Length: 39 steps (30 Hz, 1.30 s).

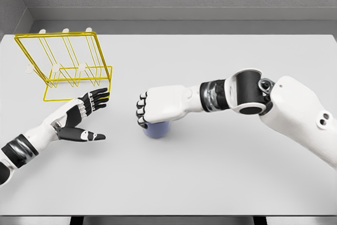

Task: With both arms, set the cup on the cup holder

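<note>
Small pale-blue cup (156, 129) is sitting at table centre, under right hand (158, 106), whose fingers are curling over its rim. Judged light, rigid, smooth: hold by the wall. Left hand (84, 117) is waiting spread wide. Yellow wire cup holder (63, 66) is standing at 10 o'clock.

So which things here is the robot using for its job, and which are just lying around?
For the job:
- cup, blue, under the right hand, which is curled over it
- cup holder, the yellow wire rack
- left hand, open, near the rack

Just lying about:
- nothing else; only the table they sit on
</note>
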Tool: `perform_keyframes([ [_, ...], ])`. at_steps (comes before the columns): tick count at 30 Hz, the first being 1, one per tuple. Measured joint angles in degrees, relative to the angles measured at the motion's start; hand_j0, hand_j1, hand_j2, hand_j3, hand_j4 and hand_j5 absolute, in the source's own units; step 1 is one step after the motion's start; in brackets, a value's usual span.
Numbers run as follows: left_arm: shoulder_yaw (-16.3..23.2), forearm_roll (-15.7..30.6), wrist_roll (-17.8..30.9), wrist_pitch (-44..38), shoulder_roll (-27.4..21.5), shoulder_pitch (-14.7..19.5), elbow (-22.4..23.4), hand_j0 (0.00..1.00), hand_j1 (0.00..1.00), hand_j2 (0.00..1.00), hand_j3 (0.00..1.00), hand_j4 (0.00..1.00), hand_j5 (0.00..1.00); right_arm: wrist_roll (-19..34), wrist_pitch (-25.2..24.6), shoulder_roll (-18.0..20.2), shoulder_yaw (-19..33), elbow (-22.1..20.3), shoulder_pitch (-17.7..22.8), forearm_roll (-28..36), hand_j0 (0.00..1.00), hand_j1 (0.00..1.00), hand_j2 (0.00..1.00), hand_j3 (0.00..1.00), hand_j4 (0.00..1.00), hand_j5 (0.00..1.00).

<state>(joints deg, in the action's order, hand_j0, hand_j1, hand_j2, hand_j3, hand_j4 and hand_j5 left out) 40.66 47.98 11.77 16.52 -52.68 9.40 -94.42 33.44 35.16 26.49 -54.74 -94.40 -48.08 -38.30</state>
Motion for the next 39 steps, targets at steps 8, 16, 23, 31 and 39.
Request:
perform_keyframes([
  [8,0.0,0.0,0.0,0.0,0.0,0.0,0.2,1.00,1.00,1.00,1.00,1.00,1.00,0.0,0.0,-0.3,0.1,0.2,0.4,0.0,1.00,1.00,1.00,1.00,1.00,1.00],
  [16,0.0,0.0,0.0,0.0,0.3,0.0,0.2,1.00,1.00,1.00,1.00,1.00,1.00,0.0,0.0,-0.1,0.8,0.2,-0.1,0.0,1.00,1.00,1.00,1.00,1.00,1.00],
  [23,0.1,0.0,0.0,0.0,0.5,0.1,0.6,1.00,1.00,1.00,1.00,1.00,1.00,0.1,0.0,0.5,2.6,0.0,0.0,-0.1,1.00,1.00,1.00,1.00,1.00,1.00],
  [31,0.2,-0.1,0.0,-0.1,1.1,0.1,0.9,1.00,1.00,1.00,1.00,1.00,1.00,0.0,0.0,3.2,9.4,-2.4,0.7,0.7,1.00,1.00,1.00,1.00,1.00,1.00],
  [39,1.1,-0.3,0.1,-0.2,3.2,2.3,1.1,1.00,1.00,1.00,1.00,1.00,1.00,-0.3,0.1,11.6,25.7,-2.4,11.1,6.2,1.00,1.00,1.00,1.00,1.00,1.00],
])
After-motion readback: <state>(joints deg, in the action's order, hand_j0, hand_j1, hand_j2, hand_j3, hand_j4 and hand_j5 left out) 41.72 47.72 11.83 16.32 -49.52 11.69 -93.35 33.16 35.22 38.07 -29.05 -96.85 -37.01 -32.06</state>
